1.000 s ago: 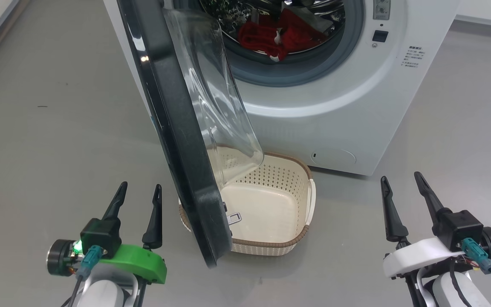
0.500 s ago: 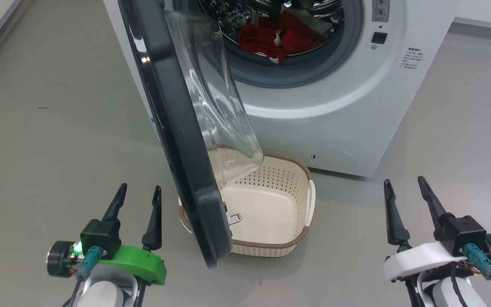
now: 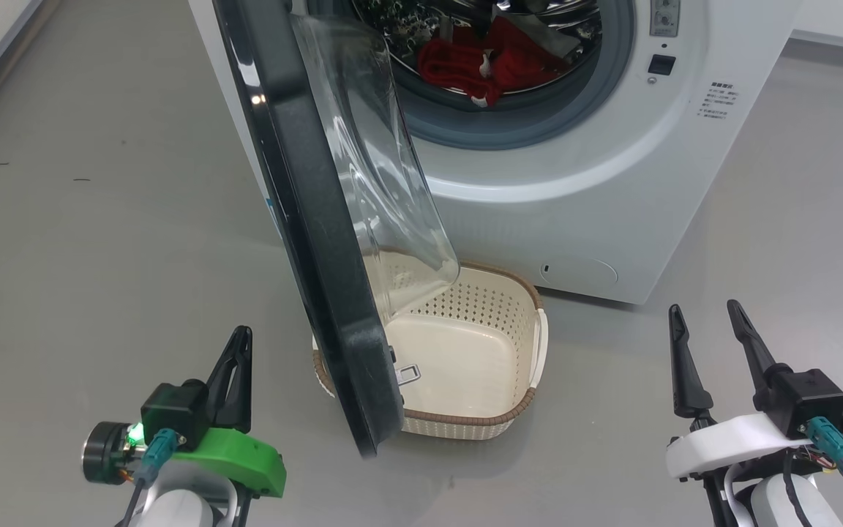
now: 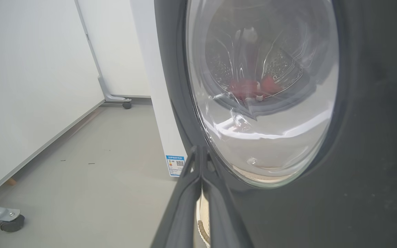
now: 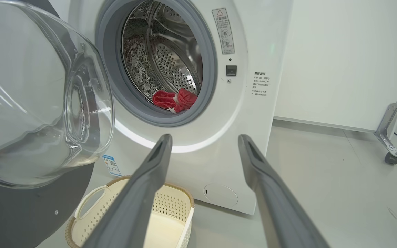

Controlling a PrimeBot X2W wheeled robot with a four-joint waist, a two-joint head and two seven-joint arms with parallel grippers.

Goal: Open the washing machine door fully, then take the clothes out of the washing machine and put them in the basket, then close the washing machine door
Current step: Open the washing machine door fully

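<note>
1. Nearest to me, the left gripper (image 3: 244,338) has just snapped shut. A second ago its fingers were spread; now they are pressed together on nothing. It sits low, beside the outer face of the washing machine door (image 3: 319,241) but apart from it.
2. The right gripper (image 3: 705,310) has not changed. Its jaws stand wide and empty, well off to the other side, pointing at the machine front.
3. The door is only partly open. It juts towards me nearly edge-on, and its lower edge hangs over the near-left corner of the basket (image 3: 498,419).
4. The basket sits on the floor just in front of the washing machine (image 3: 575,205), with nothing in it.
5. Farthest off, the clothes (image 3: 480,62) lie in the bottom of the drum, a red heap just behind the grey gasket.
6. I judge the closed fingers are meant as one stiff tip for working the door. The first step is not yet done, and a push from this outer side would swing the door shut. I would bring the tip around the free edge before sweeping it wider.
</note>
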